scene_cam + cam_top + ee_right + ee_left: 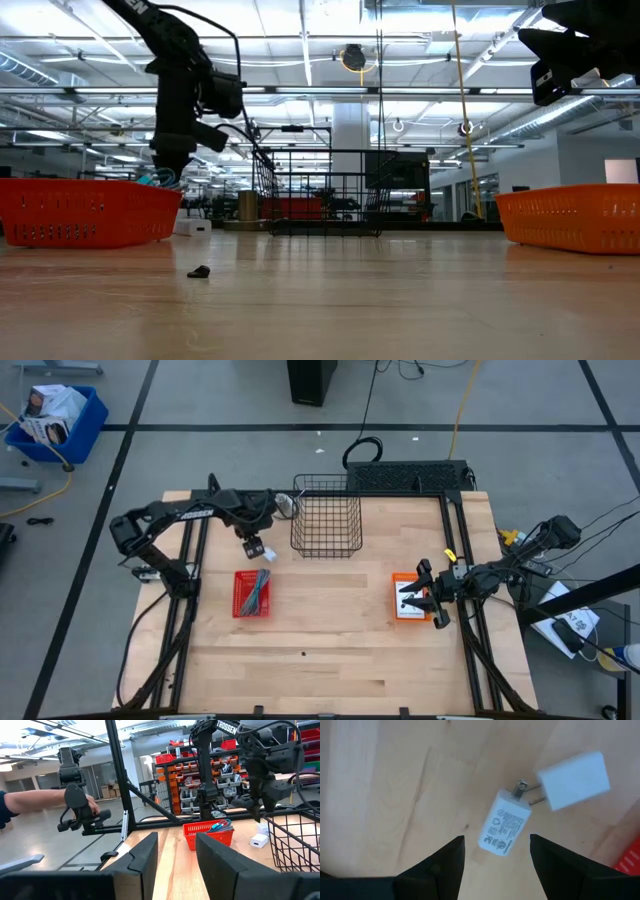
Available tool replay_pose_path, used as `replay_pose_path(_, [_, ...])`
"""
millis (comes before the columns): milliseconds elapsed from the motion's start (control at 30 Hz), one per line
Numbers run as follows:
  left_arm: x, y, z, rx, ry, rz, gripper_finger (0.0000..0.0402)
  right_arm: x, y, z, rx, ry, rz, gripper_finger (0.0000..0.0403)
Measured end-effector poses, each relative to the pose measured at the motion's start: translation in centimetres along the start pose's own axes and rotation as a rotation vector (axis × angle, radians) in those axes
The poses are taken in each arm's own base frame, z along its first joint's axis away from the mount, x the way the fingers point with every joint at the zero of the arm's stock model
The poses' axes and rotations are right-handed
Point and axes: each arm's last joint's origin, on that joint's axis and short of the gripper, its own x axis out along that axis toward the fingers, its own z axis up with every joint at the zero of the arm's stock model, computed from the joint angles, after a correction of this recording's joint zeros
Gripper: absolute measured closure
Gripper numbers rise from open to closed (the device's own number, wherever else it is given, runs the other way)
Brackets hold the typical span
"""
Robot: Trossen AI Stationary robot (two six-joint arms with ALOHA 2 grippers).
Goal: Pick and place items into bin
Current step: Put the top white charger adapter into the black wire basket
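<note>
Two small white plug blocks [504, 827] [575, 780] lie flat on the wooden table, left of the black wire bin [327, 515]; they also show in the high view [256, 550]. My left gripper [496, 845] hangs open right above the nearer block, a finger on each side, touching nothing. A red tray [252, 593] holds a grey strip and a teal-blue cord [262, 588]. An orange tray [410, 597] at the right holds white printed packets. My right gripper [432, 600] is open and empty, raised over the orange tray [575, 215].
A small dark scrap [198, 271] lies on the table nearer the front. Black frame rails [190, 575] run along both table sides. In the right wrist view a person's hand [82, 807] holds a controller beyond the table's left side.
</note>
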Motion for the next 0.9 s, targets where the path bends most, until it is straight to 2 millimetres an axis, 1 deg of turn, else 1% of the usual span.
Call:
replay_pose_path(267, [0.2,-0.6,0.6,0.072,-0.032,0.0,0.0172,0.0,0.0,0.0,0.0,0.0,0.0,0.0277])
replay_pose_path(533, [2.0,-0.5,1.0,0.112,0.043,0.02,0.0172,0.0,0.0,0.0,0.0,0.0,0.0,0.0277])
replay_pose_path(733, [3.9,-0.3,1.3,0.136,0.096,0.01,0.0174,0.0,0.0,0.0,0.0,0.0,0.0,0.0277])
replay_pose_path(800, [4.2,-0.3,1.5,0.134,0.097,0.008,0.0185,0.0,0.0,0.0,0.0,0.0,-0.001,0.0277])
replay_pose_path(900, [4.2,-0.3,1.5,0.143,0.097,0.001,0.0226,0.0,0.0,0.0,0.0,0.0,-0.001,0.0277])
